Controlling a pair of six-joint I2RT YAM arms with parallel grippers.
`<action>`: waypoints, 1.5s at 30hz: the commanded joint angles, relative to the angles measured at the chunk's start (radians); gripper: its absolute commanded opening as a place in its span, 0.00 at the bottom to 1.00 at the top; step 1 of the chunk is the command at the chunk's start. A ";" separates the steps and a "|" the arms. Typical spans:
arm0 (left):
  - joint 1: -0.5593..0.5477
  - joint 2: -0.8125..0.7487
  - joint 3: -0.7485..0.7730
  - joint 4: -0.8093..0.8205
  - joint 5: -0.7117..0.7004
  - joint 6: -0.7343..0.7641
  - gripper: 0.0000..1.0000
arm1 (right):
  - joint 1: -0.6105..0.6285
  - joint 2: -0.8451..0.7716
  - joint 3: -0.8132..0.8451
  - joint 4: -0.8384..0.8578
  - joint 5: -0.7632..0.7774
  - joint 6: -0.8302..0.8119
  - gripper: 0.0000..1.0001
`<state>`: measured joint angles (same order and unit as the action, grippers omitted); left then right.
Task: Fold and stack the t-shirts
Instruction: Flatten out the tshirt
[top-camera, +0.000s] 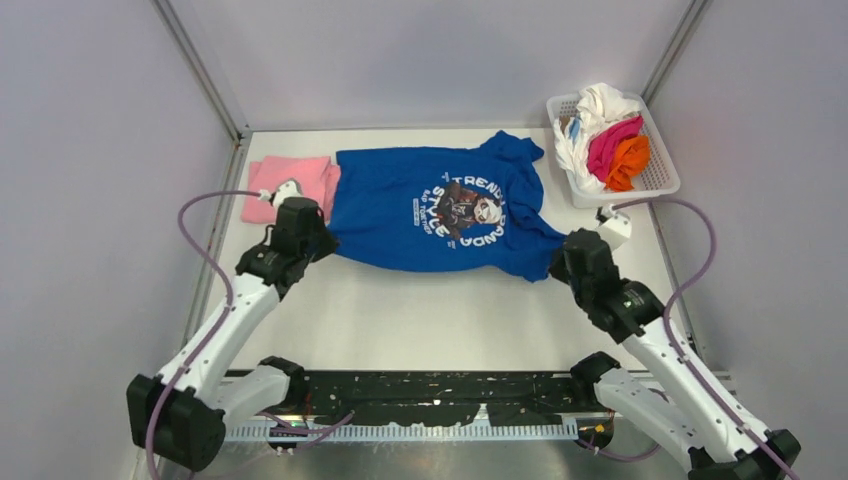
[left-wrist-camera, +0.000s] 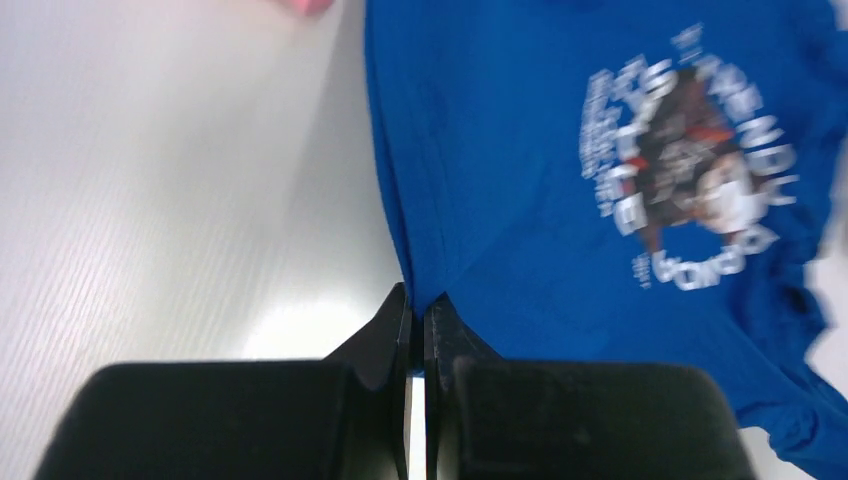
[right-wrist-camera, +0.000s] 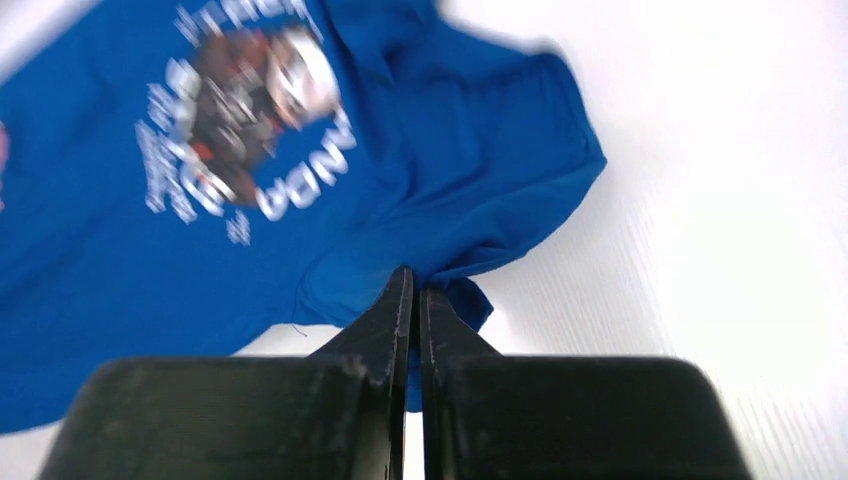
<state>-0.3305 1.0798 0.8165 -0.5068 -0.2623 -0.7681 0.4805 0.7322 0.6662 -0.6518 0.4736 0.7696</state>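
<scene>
- A white table fills the middle; the wrist views show its surface finely ribbed.
- A plain pale grey back wall stands at 12 o'clock.
- A left wall stands at 9 o'clock and a right wall at 3 o'clock.
- Slim metal posts mark the far corners: a left post at 11 o'clock, a right post at 1 o'clock.
- A black rail runs along 6 o'clock.
- The light is soft and even, leaving a pale sheen on the tabletop.

Top external: high at the near edge, looking down over the whole white desk. Wrists: low, very close, looking forward past left black pincer and right black pincer. Shared by all: royal blue printed cloth t-shirt.
</scene>
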 joint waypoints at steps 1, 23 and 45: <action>-0.005 -0.145 0.174 0.005 0.027 0.078 0.00 | -0.003 -0.053 0.208 0.041 0.197 -0.101 0.05; -0.005 -0.288 1.122 -0.252 0.084 0.278 0.00 | -0.004 0.127 1.459 -0.110 -0.041 -0.512 0.05; -0.004 -0.164 0.882 -0.178 -0.232 0.333 0.00 | -0.004 0.173 1.189 0.112 0.277 -0.662 0.05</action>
<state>-0.3405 0.8173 1.8015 -0.7532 -0.2310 -0.4866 0.4824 0.8616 1.9751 -0.7055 0.4828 0.1707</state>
